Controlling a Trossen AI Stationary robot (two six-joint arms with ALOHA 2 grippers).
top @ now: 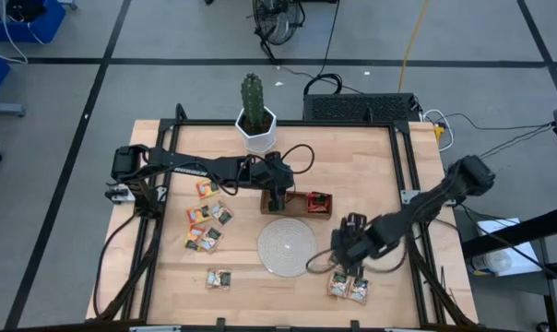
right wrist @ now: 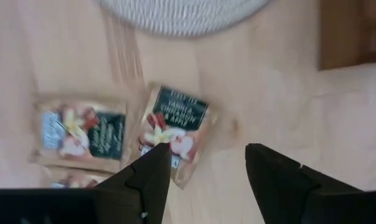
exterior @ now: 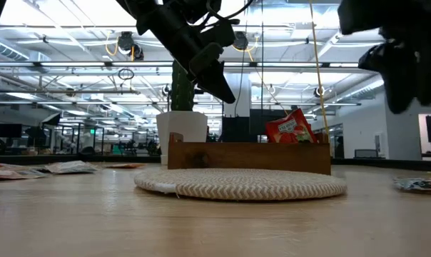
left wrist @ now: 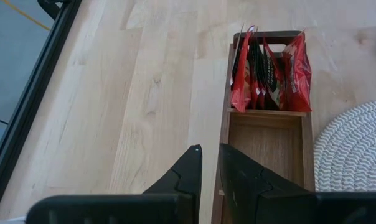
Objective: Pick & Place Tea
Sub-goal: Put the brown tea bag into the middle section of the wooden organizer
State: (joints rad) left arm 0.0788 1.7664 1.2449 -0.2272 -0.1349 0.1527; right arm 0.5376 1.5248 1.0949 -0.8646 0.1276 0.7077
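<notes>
The right end effector (top: 349, 267) hangs over the near right part of the wooden bench (top: 352, 157), its fingers (right wrist: 152, 168) spread apart with nothing between them. Just beneath it and slightly nearer the bench's front edge lie two cream-coloured tea sachets (top: 349, 287) side by side; in the right wrist view the closer one, printed with a vanilla label (right wrist: 173, 126), sits right in front of one fingertip, with its neighbour (right wrist: 81, 132) just beside it. The round woven disc (top: 287, 246) lies close to this end effector, toward the bench's middle.

The left end effector (top: 278, 199) hovers above the brown wooden tray (top: 297, 202), over its end nearest the left arm. Its fingers (left wrist: 187, 168) stand almost together with only a narrow slit between them, and they hold nothing. Past its tips, the tray's middle compartment (left wrist: 266, 138) shows bare wood, and the far compartment holds several red tea sachets (left wrist: 272, 73) standing upright and packed together.

More sachets (top: 207, 221) lie scattered flat on the bench to the outer side of the left end effector, with a single one nearer the front edge. A potted cactus (top: 255, 115) stands beyond the tray at the bench's far edge.
</notes>
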